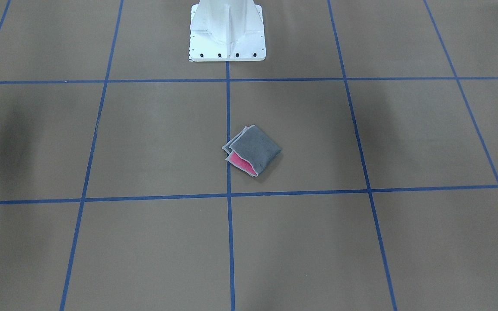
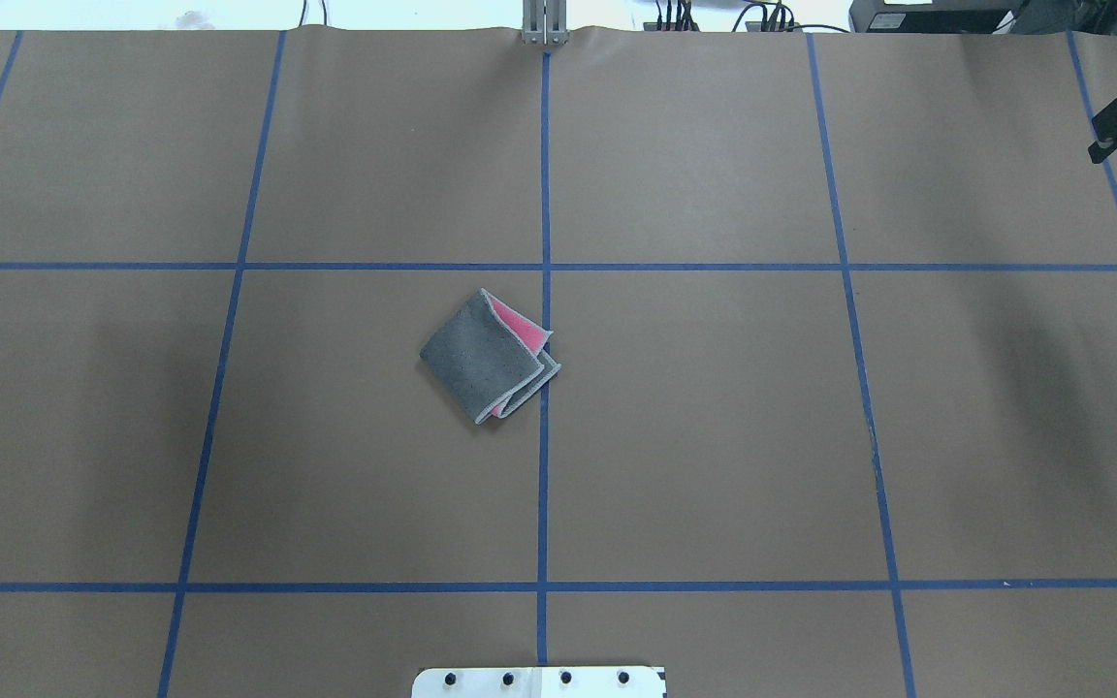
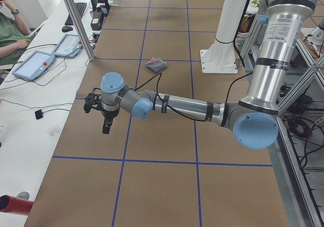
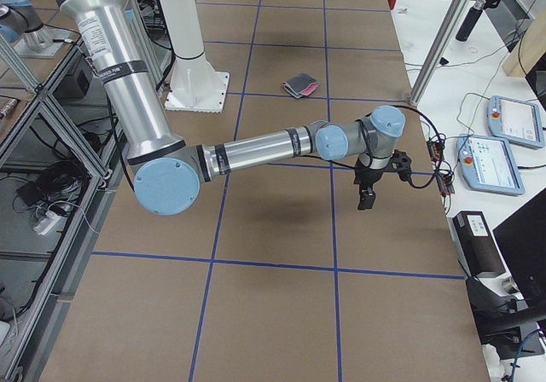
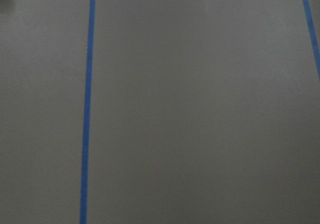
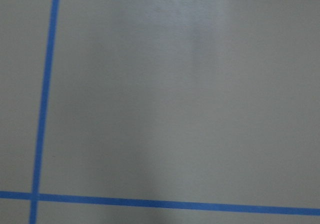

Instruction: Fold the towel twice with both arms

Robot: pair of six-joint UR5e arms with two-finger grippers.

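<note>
Your towel (image 2: pixel 481 354) lies folded near the table's (image 2: pixel 714 436) middle. It looks soft and light, so pinch its loose stitched corners. You cannot tell whether the left tool (image 3: pixel 106 127) or right tool (image 4: pixel 367 200) is spread.

Even bright light, soft diffuse shadows, blurry right wrist view.

The surface (image 2: pixel 714 436) is viewed from above and behind the robot in the overhead view, and steeply from the opposite edge in the front-facing view; the towel (image 1: pixel 252 150) and the white base (image 1: pixel 227 30) are shared by both. The surface is seen lengthwise from each end in the two side views, from farther off. Mostly brown covering and blue tape lines (image 5: pixel 87 109) are shown, close and from above, by both wrist cameras.
</note>
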